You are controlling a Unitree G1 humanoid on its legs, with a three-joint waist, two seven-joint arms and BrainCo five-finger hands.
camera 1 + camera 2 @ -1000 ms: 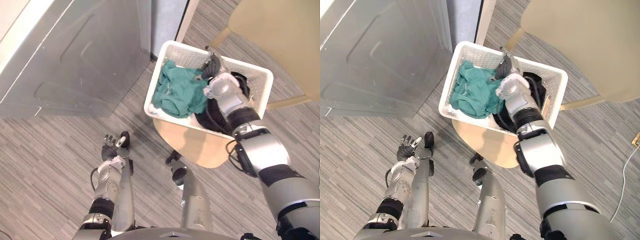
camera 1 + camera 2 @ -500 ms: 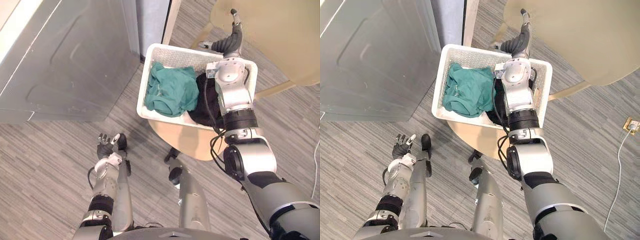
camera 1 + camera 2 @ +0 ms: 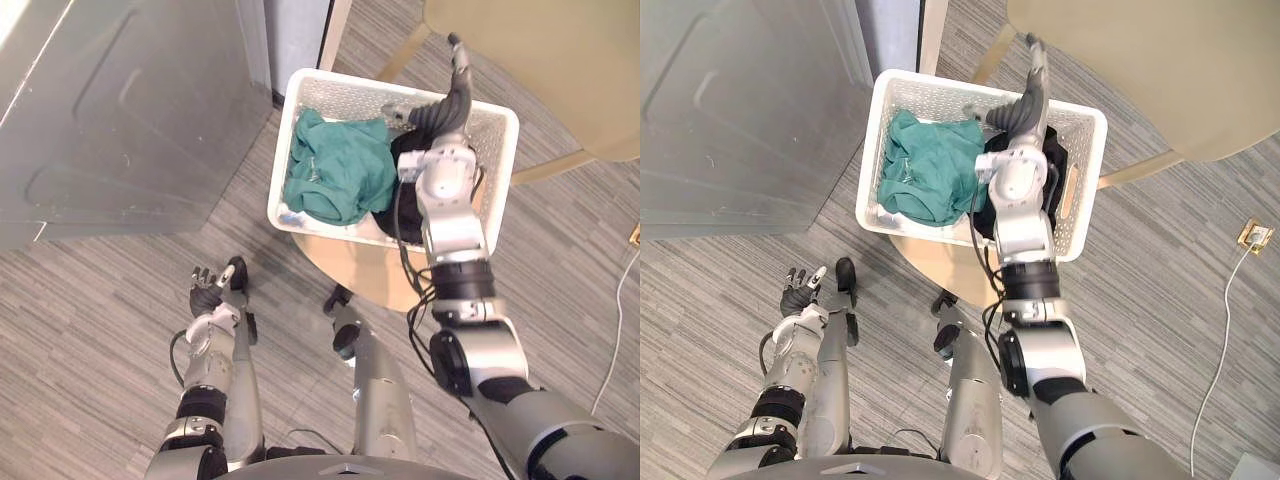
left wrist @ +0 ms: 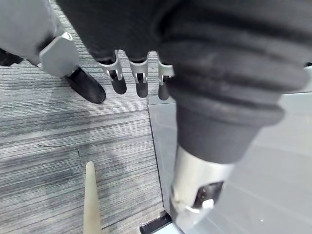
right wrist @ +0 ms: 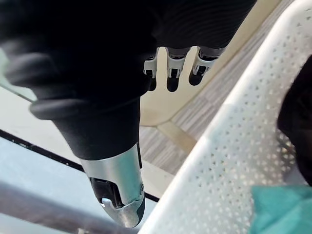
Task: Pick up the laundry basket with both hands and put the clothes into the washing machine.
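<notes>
1. the white laundry basket [image 3: 350,97] sits at upper centre on a round wooden stool [image 3: 362,268], which it mostly covers.
2. inside it, a green garment [image 3: 338,172] lies on the left. a black garment [image 3: 1059,166] beside it is partly hidden behind the right hand [image 3: 445,105] and its wrist.
3. the right hand is above the basket's far rim, fingers straight, holding nothing.
4. the left hand [image 3: 209,298] is at lower left over the floor, fingers loosely spread, empty.
5. a grey metal panel [image 3: 120,110] at upper left and a beige tabletop [image 3: 560,60] at upper right are cut off by the frame edges.
</notes>
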